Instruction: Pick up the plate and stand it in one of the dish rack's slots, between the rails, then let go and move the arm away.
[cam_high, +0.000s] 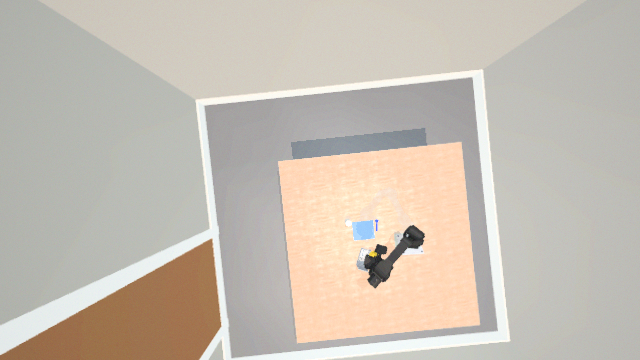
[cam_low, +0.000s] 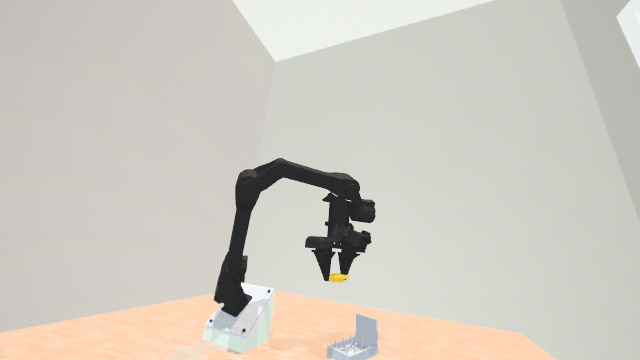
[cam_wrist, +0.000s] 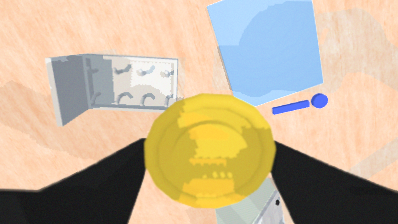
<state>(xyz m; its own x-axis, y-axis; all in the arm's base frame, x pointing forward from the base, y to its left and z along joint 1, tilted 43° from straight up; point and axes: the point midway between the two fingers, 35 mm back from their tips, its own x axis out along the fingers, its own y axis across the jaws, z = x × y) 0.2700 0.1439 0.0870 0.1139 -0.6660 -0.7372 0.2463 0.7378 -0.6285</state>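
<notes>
The yellow plate (cam_high: 373, 254) (cam_low: 338, 278) (cam_wrist: 210, 170) is held roughly level, high above the table. My gripper (cam_low: 335, 277) (cam_wrist: 208, 146) is shut on the plate, with one finger at each side of its rim. The grey dish rack (cam_high: 361, 264) (cam_low: 367, 326) (cam_wrist: 69, 90) stands on the table below, with a tall panel at one end and two rows of short pegs. In the wrist view the rack lies left of and beyond the plate, its near right corner close to the plate's rim. The arm partly covers the rack in the top view.
A light blue square mat (cam_high: 363, 230) (cam_wrist: 270, 50) lies beside the rack. A thin blue stick (cam_high: 377, 227) (cam_wrist: 291, 107) with a round end lies near the mat's edge. A small white round object (cam_high: 348, 223) is on the mat's other side. The arm's pale base (cam_low: 260, 317) stands farther off.
</notes>
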